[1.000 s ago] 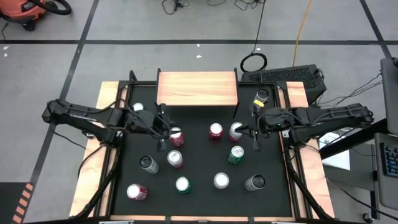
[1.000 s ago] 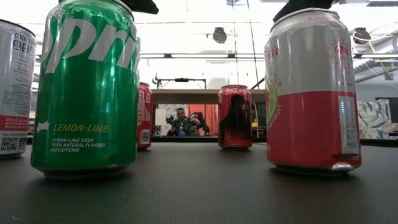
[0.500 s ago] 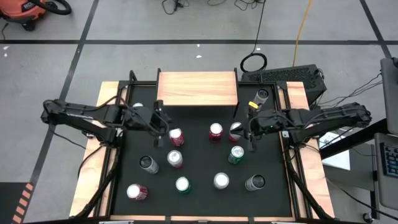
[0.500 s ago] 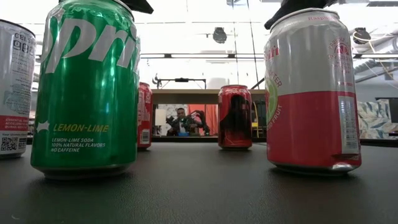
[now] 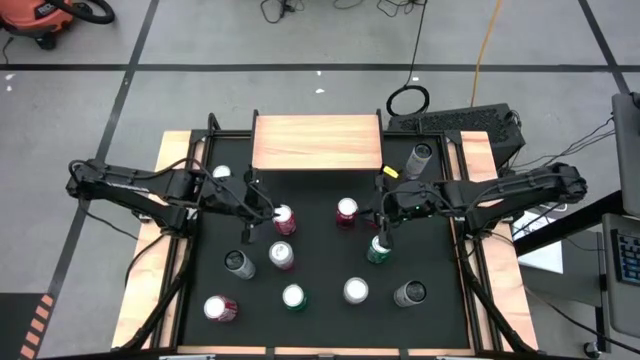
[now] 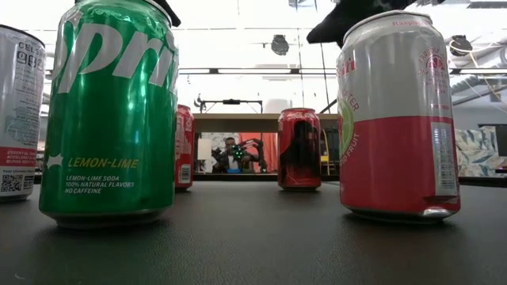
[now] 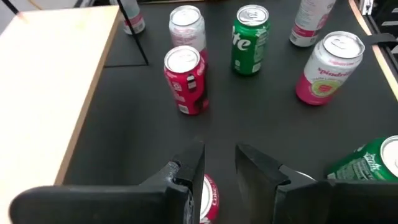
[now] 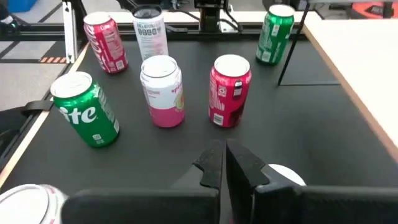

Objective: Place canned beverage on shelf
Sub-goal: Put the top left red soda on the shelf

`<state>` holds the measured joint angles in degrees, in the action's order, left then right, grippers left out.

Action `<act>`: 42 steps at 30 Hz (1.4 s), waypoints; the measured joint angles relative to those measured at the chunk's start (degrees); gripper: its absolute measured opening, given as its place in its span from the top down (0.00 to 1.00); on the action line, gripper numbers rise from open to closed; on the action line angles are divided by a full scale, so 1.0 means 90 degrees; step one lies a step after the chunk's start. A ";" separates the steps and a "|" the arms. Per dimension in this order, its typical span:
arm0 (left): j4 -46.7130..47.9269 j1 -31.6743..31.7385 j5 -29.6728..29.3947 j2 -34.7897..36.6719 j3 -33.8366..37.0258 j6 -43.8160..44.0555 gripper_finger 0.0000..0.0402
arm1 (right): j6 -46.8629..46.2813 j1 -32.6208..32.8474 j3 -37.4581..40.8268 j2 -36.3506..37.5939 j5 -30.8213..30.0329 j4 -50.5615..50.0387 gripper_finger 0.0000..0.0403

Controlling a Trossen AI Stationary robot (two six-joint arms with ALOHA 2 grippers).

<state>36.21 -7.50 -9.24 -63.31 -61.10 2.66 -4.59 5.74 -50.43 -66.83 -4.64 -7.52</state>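
Note:
The shelf [image 5: 318,142], a light wood plank on thin black legs, stands at the far middle of the black table. Several cans stand upright on the table. My left gripper [image 5: 256,207] hovers open just left of a red can [image 5: 284,220]; in the left wrist view that can [image 7: 209,198] shows low beside the fingers, with bare table in the gap [image 7: 221,167]. My right gripper [image 5: 384,218] is shut [image 8: 222,163] above a white-topped can [image 8: 283,177], with a green can [image 5: 378,248] just on its near side.
More cans stand around: a red one [image 7: 185,78], a green one [image 7: 250,38], a pink-and-white one [image 7: 328,65], and grey ones [image 5: 238,263] [image 5: 410,292] nearer the front. One can [image 5: 420,155] stands just inside the right wooden rail. Close to the low camera stand a Sprite can [image 6: 111,111] and a pink can [image 6: 396,115].
My right gripper has moved toward the table's left edge and a little down, still shut, and now hangs over the white-topped can beside the green one. No can has moved.

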 joint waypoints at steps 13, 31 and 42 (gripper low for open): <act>0.0098 -0.0003 -0.0137 -0.0472 0.0000 0.0330 0.50 | 0.0341 0.0250 0.0000 -0.1068 0.0019 0.0904 1.00; 0.0260 -0.0059 -0.0502 -0.0853 0.0000 0.0507 0.33 | 0.0366 0.0314 0.0000 -0.1470 0.0017 0.1111 1.00; 0.0553 0.0032 -0.0485 -0.1158 -0.0004 0.0502 0.33 | 0.0306 0.0685 0.0000 -0.1491 0.0017 0.1551 1.00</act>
<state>41.18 -7.21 -13.61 -73.73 -61.14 7.18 -1.83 11.90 -50.43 -80.25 -4.49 6.44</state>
